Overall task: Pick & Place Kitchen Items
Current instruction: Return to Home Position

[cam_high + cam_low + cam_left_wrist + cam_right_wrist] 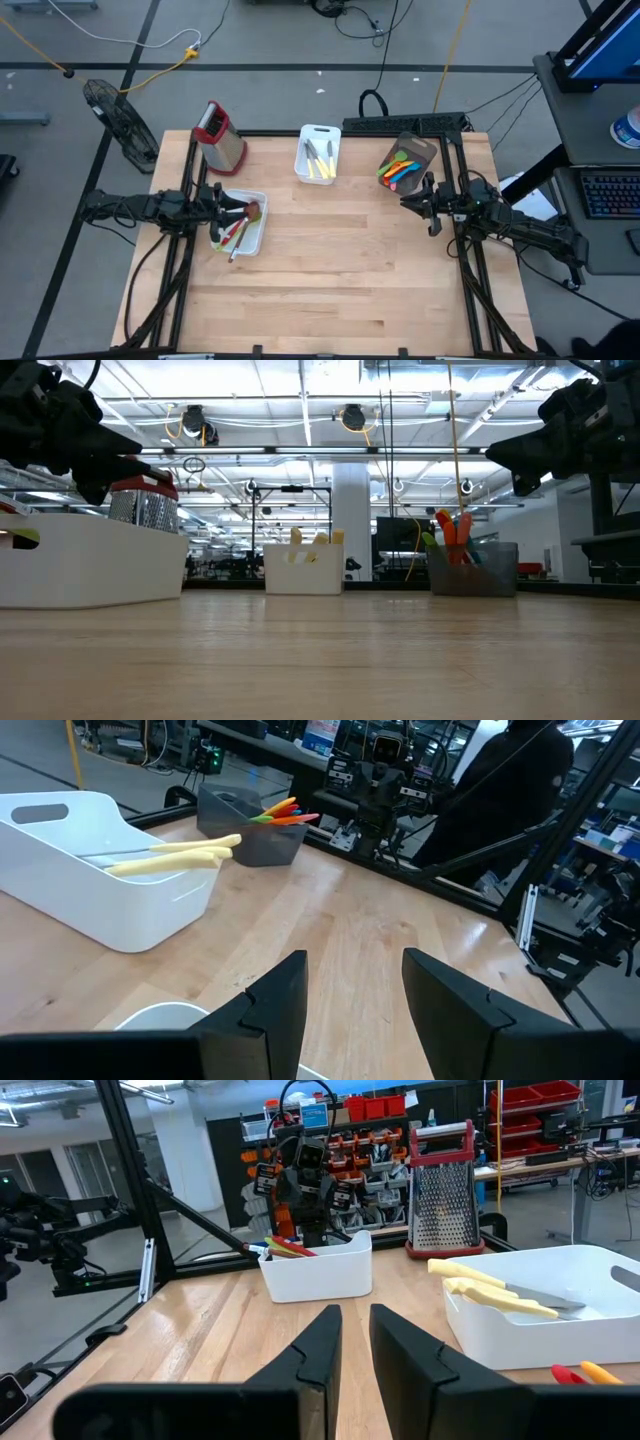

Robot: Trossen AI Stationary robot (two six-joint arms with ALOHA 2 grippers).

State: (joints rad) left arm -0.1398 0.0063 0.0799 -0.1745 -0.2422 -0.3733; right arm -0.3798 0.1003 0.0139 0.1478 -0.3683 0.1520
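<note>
- Near the upper left of the high view a metal box grater (222, 135) with a red top stood upright on the wooden table (340, 270), just above the left arm and close to it.
- A white bin (258, 242) sat at the left of the table. In it lay a red spoon (238, 232), a green spoon (221, 240) and a wooden spoon (252, 210), piled across one another.
- At top centre a second white bin (320, 130) held the cream knives (318, 165).
- To its right a grey bin (425, 146) held the bright orange, red, green and blue utensils (398, 172).
- I saw nothing lying loose on the boards between the two arms.
- The left gripper (232, 208) hung over the left part of the spoon bin, its arm reaching in level from the left edge. In the left wrist view its fingers (280, 995) were apart and held nothing.
- The right gripper (412, 200) hung just below the grey bin, its arm coming in from the right edge and raised off the table. In the right wrist view its fingers (318, 1348) showed only a narrow gap, with nothing in it.
</note>
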